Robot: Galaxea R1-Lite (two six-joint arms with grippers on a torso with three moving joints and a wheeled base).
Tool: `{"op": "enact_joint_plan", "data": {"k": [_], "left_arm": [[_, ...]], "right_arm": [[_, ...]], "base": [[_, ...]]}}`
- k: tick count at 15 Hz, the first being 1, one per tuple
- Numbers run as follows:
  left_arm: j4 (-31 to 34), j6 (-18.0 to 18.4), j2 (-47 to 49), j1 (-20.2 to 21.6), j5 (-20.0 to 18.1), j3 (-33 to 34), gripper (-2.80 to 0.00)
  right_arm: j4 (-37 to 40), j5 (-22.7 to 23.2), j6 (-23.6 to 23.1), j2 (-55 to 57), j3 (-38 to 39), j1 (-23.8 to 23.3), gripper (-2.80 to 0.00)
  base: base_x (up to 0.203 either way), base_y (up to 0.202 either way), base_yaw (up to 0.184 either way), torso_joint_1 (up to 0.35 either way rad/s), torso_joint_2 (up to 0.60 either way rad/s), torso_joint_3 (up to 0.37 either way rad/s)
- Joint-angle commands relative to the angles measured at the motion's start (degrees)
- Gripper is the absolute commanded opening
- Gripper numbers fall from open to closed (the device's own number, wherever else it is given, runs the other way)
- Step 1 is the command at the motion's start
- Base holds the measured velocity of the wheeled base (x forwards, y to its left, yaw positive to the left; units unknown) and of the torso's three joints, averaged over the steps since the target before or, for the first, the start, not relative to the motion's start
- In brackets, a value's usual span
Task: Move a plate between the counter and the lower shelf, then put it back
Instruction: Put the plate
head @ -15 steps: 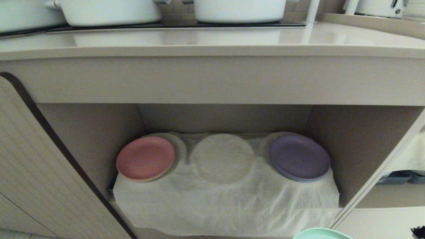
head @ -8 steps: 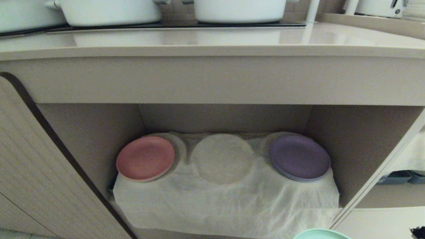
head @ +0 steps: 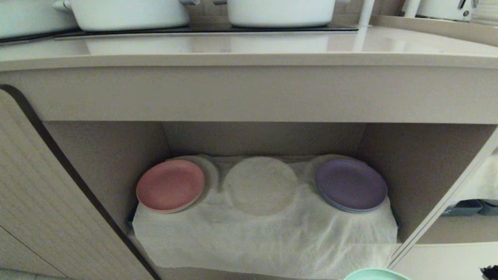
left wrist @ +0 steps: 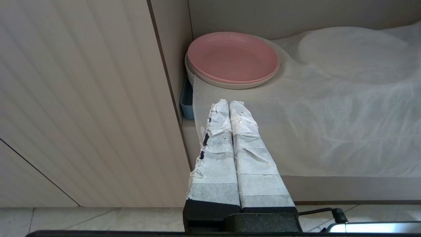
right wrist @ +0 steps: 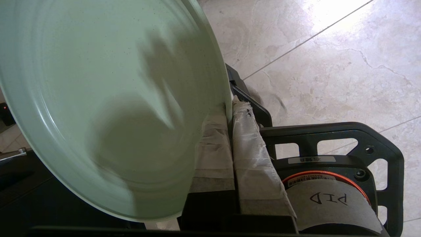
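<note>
Two plates are seen on the lower shelf, each resting on a round bump of the wrinkled white cloth: a pink plate toward the left wall and a purple plate toward the right wall. Between them a third round bump of the cloth is left bare. Above the niche, the beige table is seen with white pots standing on its black hob panel.

The mint-green plate is held outside the shelf, in front of it and below its front edge; only a sliver of its rim is caught at the bottom of the head view. In the right wrist view the plate is shown tilted over a marbled tile floor, with its rim pinched between the tape-wrapped fingers of the right end effector, which is clamped fully onto it.

The left end effector is seen low in front of the shelf, near the pink plate and over the cloth's front edge, beside a ribbed cabinet panel. Its wrapped fingers are pressed together, and nothing is held between them.
</note>
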Motion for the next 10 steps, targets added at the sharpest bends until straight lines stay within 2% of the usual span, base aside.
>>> {"op": "enact_joint_plan", "data": {"k": [1, 10], "left_arm": [[-0.02, 0.03, 0.06, 0.0, -0.04, 0.0, -2.8], [0.01, 0.03, -0.02, 0.0, -0.04, 0.0, -2.8]], "right_arm": [[0.11, -0.04, 0.23, 0.17, -0.16, 0.02, -2.8], [-0.55, -0.04, 0.23, 0.35, -0.07, 0.02, -2.8]], "base": [[0.0, 0.0, 0.0, 0.0, 0.0, 0.0], [0.0, 0.0, 0.0, 0.0, 0.0, 0.0]]}}
